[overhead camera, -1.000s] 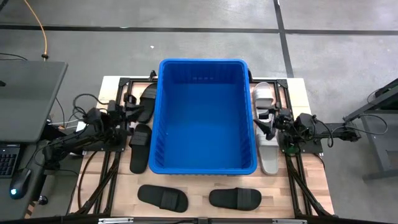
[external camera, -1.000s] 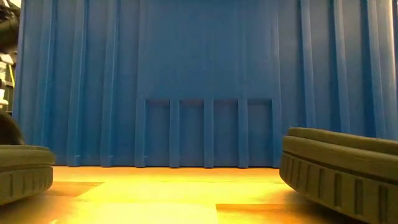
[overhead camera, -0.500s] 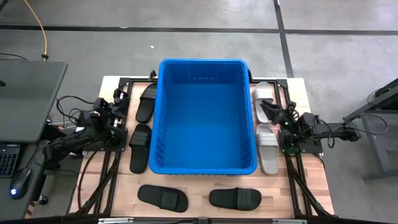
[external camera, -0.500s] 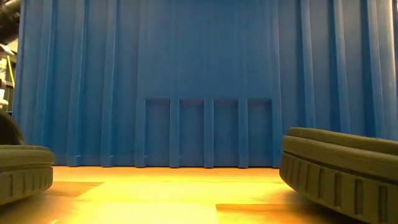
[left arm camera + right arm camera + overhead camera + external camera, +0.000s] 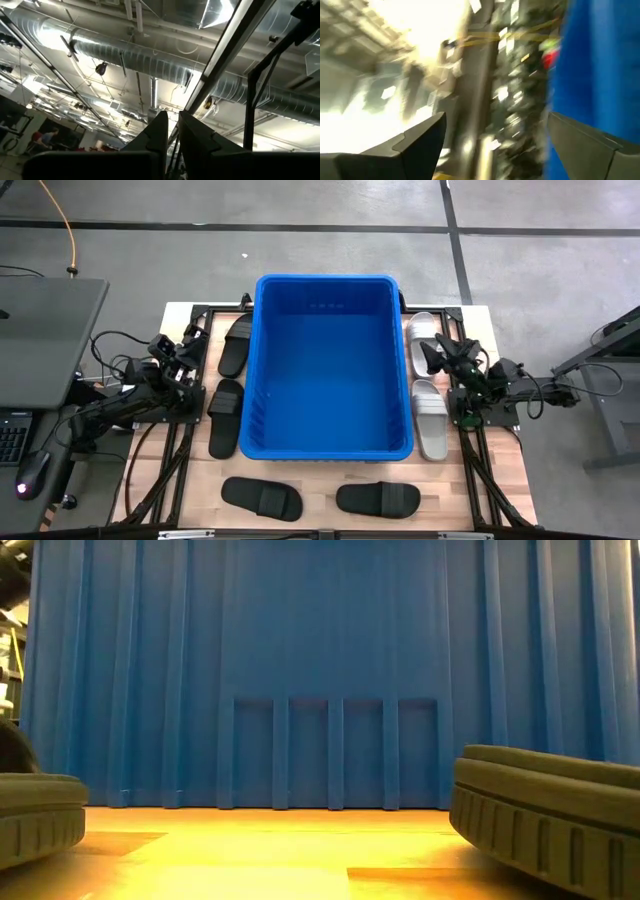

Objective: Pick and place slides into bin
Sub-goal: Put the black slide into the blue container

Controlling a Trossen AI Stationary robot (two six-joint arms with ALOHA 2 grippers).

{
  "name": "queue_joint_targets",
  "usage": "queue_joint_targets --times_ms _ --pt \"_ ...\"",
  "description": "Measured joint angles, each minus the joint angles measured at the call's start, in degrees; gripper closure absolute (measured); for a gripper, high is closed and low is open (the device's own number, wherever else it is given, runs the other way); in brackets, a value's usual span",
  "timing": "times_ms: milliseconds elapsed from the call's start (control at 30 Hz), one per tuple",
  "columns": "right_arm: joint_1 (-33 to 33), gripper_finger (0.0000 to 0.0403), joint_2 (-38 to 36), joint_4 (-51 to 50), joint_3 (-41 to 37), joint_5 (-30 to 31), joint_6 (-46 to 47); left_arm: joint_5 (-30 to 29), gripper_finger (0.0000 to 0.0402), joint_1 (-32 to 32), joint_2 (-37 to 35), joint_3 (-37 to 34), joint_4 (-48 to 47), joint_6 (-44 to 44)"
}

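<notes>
Tabletop: grey slides (image 5: 427, 385) lie just beside the right gripper's (image 5: 428, 356) spread jaws.

The high view is evenly lit, the bench (image 5: 270, 850) is washed in yellow glare in the low view, and the right wrist view is smeared by blur beneath bright glare.
</notes>
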Motion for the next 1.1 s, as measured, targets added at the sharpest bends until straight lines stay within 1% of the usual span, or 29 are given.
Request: queue_joint_targets --times_ms 100,167,233,300,367,467,500,700,800,867,1100 --pt "0.6 0.0068 0.7 5.8 1.1 -4.6 -1.3 0.1 0.0364 0.0 0.0 0.0 -1.4 -1.0" --pt "1.6 0.0068 1.9 5.9 4.4 -5.0 -4.3 0.0 0.0364 0.0 0.0 0.0 -2.0 -1.1" --pt "2.8 0.0068 4.3 4.3 8.8 -5.6 -8.0 -0.4 0.0364 0.0 0.0 0.0 -2.8 -1.1" --pt "4.1 0.0068 7.5 1.0 13.1 -7.5 -11.1 -0.9 0.0364 0.0 0.0 0.0 -3.6 -1.1" --pt "5.3 0.0068 11.6 -3.2 18.1 -8.8 -11.9 -1.5 0.0364 0.0 0.0 0.0 -4.6 -1.1" --pt "7.4 0.0068 18.6 -14.2 25.9 -9.9 -8.5 -2.6 0.0364 0.0 0.0 0.0 -6.5 -1.1" --pt "8.1 0.0068 21.7 -16.3 28.0 -11.0 -7.2 -2.8 0.0364 0.0 0.0 0.0 -6.9 -1.1" --pt "12.6 0.0068 40.1 -16.6 40.7 -23.3 -4.8 -2.9 0.0364 0.0 0.0 0.0 -6.9 -2.6" --pt "14.5 0.0068 47.3 -19.4 46.7 -30.4 0.8 -2.7 0.0364 0.0 0.0 0.0 -6.9 -3.1" --pt "16.6 0.0068 51.3 -22.3 51.0 -33.6 2.2 -2.3 0.0364 0.0 0.0 0.0 -6.8 -3.5" --pt "25.5 0.0068 61.2 -38.3 65.1 -34.4 9.3 0.0 0.0364 0.0 0.0 0.0 -6.8 -3.5"
